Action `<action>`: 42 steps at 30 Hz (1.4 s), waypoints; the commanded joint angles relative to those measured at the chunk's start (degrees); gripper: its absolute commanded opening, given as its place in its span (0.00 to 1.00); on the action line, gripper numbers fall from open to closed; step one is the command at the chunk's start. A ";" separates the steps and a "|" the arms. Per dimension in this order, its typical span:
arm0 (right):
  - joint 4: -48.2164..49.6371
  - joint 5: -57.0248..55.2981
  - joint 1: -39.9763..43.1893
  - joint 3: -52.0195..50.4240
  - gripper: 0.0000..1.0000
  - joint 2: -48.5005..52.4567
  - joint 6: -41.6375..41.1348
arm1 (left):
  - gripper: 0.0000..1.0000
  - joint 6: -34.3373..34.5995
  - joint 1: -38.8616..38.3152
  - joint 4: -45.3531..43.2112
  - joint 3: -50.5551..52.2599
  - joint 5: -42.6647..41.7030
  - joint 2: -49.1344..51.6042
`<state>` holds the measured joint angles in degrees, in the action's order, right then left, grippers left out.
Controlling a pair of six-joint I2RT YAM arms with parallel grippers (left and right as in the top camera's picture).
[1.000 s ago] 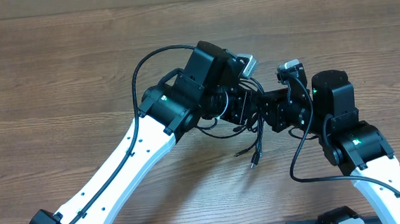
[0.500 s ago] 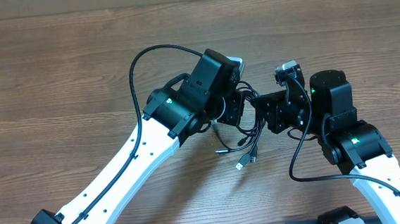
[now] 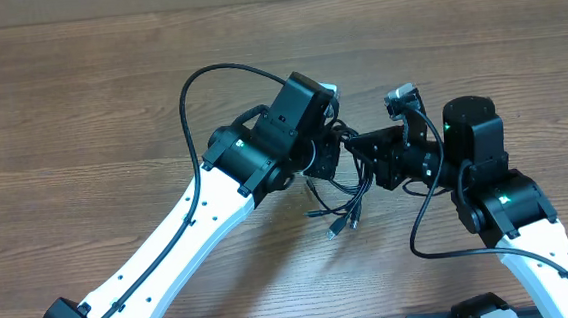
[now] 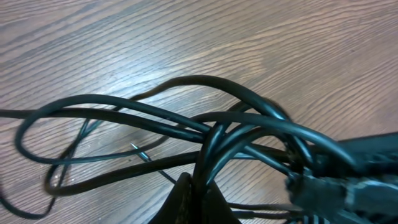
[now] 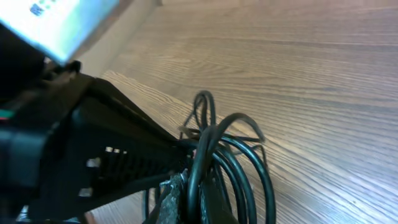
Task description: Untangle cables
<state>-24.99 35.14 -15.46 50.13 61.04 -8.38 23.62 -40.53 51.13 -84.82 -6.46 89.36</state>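
The cables [image 3: 342, 197] are a tangle of thin black cords held above the wooden table between my two grippers, with plug ends [image 3: 336, 230] hanging toward the front. In the left wrist view the cables [image 4: 186, 127] loop out over the table, and my left gripper [image 4: 200, 193] is shut on a strand. In the right wrist view the cables [image 5: 239, 155] loop upward, and my right gripper [image 5: 199, 196] is shut on a strand. In the overhead view my left gripper [image 3: 332, 154] and right gripper [image 3: 364, 158] are close together, nearly touching.
The left arm's thick black cable [image 3: 209, 94] arcs over the table at the left. The right arm's cable [image 3: 425, 234] hangs at the right. Bare wooden table [image 3: 81, 123] lies all around. The left arm's body [image 5: 74, 143] fills the left of the right wrist view.
The hanging plug ends have swung left and slightly toward the front. The left gripper has shifted a little left, and the cable loops now spread lower between the grippers.
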 commanded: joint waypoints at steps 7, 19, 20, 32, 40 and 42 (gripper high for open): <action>8.26 11.50 -0.26 0.61 0.04 -0.48 -6.88 | 0.04 -0.90 0.04 0.07 -1.16 4.59 -0.50; 13.81 11.47 -0.09 0.61 0.04 -0.52 -13.11 | 0.04 -0.87 0.11 0.92 -1.16 10.03 -0.50; 14.10 11.43 0.22 0.61 0.04 -0.52 -13.60 | 0.04 -0.87 0.11 0.92 -1.16 10.03 -0.48; 15.65 12.22 10.40 0.61 0.04 -0.52 -28.92 | 0.04 -0.68 0.13 0.92 -1.16 12.66 -0.35; 20.50 14.69 13.29 0.61 0.05 -0.52 -33.57 | 0.04 -0.70 0.13 1.66 -1.16 12.66 2.40; 20.44 14.78 14.29 0.63 0.05 -0.52 -33.83 | 0.04 -0.70 0.13 2.05 -1.16 12.66 3.32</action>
<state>-5.19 48.97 -2.57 49.98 61.60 -40.40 23.62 -40.53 52.58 -85.86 4.89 90.63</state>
